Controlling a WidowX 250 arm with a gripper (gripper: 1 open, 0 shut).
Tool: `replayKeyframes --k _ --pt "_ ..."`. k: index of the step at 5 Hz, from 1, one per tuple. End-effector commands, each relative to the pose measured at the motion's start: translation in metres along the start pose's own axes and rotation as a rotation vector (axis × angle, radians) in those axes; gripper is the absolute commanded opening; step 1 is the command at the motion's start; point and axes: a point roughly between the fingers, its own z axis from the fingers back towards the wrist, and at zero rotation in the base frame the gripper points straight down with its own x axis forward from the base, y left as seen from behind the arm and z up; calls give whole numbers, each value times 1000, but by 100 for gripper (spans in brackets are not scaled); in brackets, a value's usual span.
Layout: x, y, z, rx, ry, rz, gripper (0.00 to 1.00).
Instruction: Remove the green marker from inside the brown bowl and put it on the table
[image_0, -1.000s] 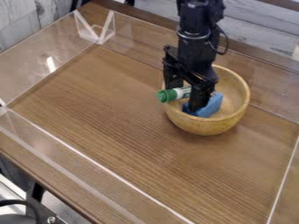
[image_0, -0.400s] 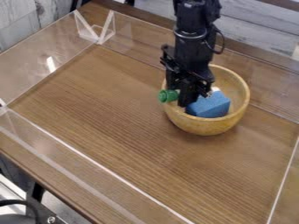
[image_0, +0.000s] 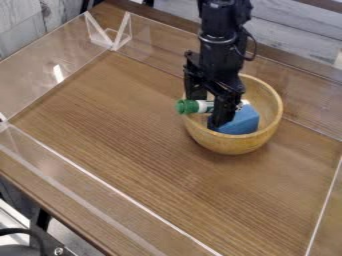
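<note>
The brown bowl (image_0: 254, 143) stands right of the table's (image_0: 120, 150) middle. The green marker (image_0: 190, 105) is tilted across the bowl's left rim. Its green cap pokes out to the left, past the edge, and the far part of its barrel is hidden behind the fingers. My black gripper (image_0: 217, 108) hangs straight down over the bowl's left half. Its fingers are closed on the marker's barrel, holding it. A blue block (image_0: 243, 123) rests inside the bowl, just right of the fingers.
Clear acrylic walls (image_0: 54, 70) edge the wood-grain tabletop, with a folded clear stand (image_0: 110, 35) at the back left. Bare wood stretches to the left and front of the bowl.
The marker's green cap has shifted slightly left and up over the rim. The gripper has stayed over the bowl's left half, barely moving.
</note>
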Motion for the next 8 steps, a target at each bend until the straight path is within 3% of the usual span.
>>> replayKeyframes --k 1,8 --pt "8 7 14 17 -52 2 0" --pt "-9 7 37 3 -39 -8 0"
